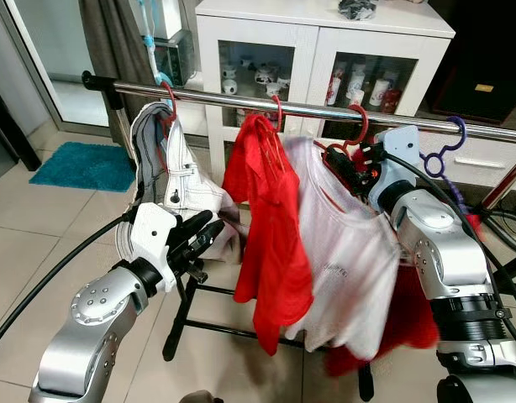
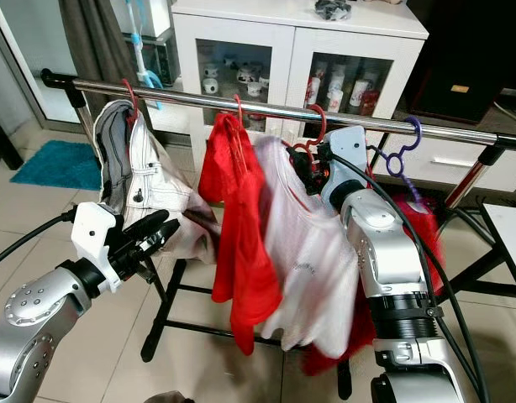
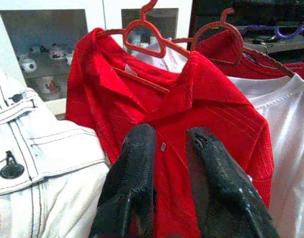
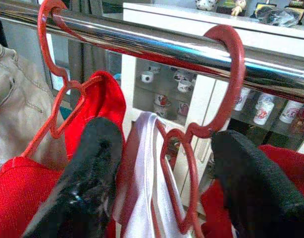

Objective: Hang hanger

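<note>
Chrome rail (image 1: 241, 102): carrying, from its left end, a white denim jacket (image 1: 178, 180), a red shirt (image 1: 262, 227), a white T-shirt (image 1: 342, 252) and a purple hanger (image 1: 443, 149) with a red garment.

Red hanger (image 4: 211, 114): hooking over the rail, bearing the white T-shirt.

Right gripper (image 4: 164, 183): fingers standing wide apart on either side of that hanger's neck.

Left gripper (image 3: 167, 183): hovering narrowly parted, gripping nothing, facing the red shirt.

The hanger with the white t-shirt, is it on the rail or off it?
On. The red hanger has its hook over the metal rail, and the right hand is open, its fingers either side of the hanger's neck.
</note>
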Controlling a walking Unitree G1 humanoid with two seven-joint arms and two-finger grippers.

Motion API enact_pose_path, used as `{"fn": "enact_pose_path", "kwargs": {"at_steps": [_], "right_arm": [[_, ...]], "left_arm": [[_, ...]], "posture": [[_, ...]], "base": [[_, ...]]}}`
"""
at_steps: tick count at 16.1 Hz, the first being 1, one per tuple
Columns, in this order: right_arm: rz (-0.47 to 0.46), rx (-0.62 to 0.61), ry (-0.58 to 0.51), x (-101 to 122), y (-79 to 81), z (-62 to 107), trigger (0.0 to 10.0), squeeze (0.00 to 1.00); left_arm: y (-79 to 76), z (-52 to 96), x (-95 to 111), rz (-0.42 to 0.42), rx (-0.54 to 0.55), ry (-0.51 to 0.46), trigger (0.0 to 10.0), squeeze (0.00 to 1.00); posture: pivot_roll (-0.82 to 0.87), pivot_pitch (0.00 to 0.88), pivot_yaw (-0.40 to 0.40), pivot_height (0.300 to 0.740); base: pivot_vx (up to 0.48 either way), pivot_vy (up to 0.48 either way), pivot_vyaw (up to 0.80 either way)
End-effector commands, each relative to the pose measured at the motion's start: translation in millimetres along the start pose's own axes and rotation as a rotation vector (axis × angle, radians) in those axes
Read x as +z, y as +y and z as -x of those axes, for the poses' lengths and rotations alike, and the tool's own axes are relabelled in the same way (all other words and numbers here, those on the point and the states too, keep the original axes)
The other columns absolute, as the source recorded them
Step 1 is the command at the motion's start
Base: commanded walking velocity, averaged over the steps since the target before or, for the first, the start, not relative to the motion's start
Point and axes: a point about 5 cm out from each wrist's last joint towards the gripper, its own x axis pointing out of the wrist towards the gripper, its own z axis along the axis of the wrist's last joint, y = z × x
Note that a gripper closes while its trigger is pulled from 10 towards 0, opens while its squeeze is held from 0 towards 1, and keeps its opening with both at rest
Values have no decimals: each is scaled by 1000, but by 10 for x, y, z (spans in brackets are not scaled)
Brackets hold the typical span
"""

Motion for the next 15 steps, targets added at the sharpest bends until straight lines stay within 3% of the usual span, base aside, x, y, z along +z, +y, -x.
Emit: {"fn": "enact_pose_path", "kwargs": {"at_steps": [1,5,6,7,8,12,14,15], "right_arm": [[6,2,-10,48,-14,8,10000,1000],[6,2,-10,48,-14,8,10000,1000],[15,2,-21,81,1,75,10000,1000],[-87,-33,-36,-146,308,225,10000,792],[-95,-42,-19,-202,339,237,10000,0],[-130,-45,-25,-211,361,296,10000,0],[-183,1,4,-349,416,379,10000,0],[-187,-21,6,-492,400,465,10000,0]], "left_arm": [[11,8,3,-10,8,1,10000,0],[11,8,3,-10,8,1,10000,0],[34,12,-13,9,44,-1,10000,0],[27,-55,-80,-1,144,8,10000,0],[30,-66,-75,-3,150,1,10000,0],[40,-91,-33,-5,156,-25,10000,0],[102,-50,-116,46,259,-40,10000,0],[129,-8,-171,24,304,-43,10000,0]], "posture": [[9,0,8,740],[9,0,8,740],[9,0,8,740],[2,0,-6,740],[2,0,-6,740],[0,0,2,740],[-2,0,6,740],[-4,0,2,740]], "base": [[0,0,0],[0,0,0],[0,0,0],[0,0,0],[0,0,0],[0,0,0],[0,0,0],[0,0,0]]}}
